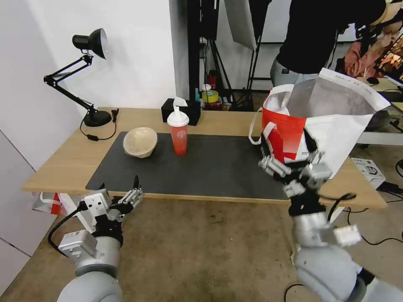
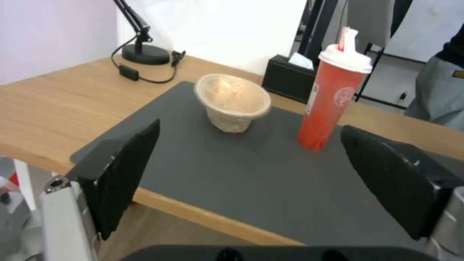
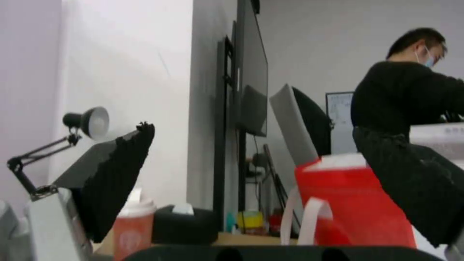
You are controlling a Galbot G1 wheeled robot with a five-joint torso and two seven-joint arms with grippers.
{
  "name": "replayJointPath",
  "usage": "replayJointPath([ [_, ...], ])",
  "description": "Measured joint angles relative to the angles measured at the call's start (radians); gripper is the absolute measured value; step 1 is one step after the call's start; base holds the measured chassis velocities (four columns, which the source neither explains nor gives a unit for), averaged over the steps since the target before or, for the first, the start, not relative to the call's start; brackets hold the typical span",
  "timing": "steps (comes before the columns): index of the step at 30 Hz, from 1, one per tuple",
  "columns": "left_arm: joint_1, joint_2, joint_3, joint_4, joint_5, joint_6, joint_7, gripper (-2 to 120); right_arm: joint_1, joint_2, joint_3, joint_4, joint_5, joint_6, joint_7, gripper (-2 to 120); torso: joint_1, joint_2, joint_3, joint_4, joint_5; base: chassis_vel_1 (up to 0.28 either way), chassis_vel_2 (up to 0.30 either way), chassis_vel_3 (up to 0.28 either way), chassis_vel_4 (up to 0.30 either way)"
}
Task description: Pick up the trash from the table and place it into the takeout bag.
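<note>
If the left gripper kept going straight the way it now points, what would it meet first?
Probably the beige bowl: the open left gripper hangs at the table's near edge, aimed toward the beige bowl. Depth is unclear, so it might pass over the bowl.

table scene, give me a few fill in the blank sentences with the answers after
1. The beige bowl lies tipped on the dark grey ____.
2. The red drink cup stands upright between the beige bowl and the ____.
3. The left end effector hovers near the table's front edge with its fingers ____.
4. The right end effector is at the front of the takeout bag, holding ____.

Missing words: mat; takeout bag; open; nothing
</note>
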Motion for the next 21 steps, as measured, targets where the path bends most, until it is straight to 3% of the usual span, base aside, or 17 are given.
replayJointPath([
  [10, 0.040, -0.004, -0.001, -0.003, 0.021, 0.013, -0.002, 100, -0.110, 0.029, -0.001, -0.008, -0.086, -0.014, 0.064, 100, 0.000, 0.000, 0.000, 0.0002, -0.0001, 0.000, 0.000, 0.000, 0.000],
  [21, 0.048, 0.009, -0.004, -0.006, 0.027, 0.013, -0.002, 100, -0.221, 0.063, -0.017, -0.001, -0.066, -0.058, 0.109, 100, 0.000, 0.000, 0.000, 0.0002, 0.0000, 0.000, 0.000, 0.000, 0.000],
])
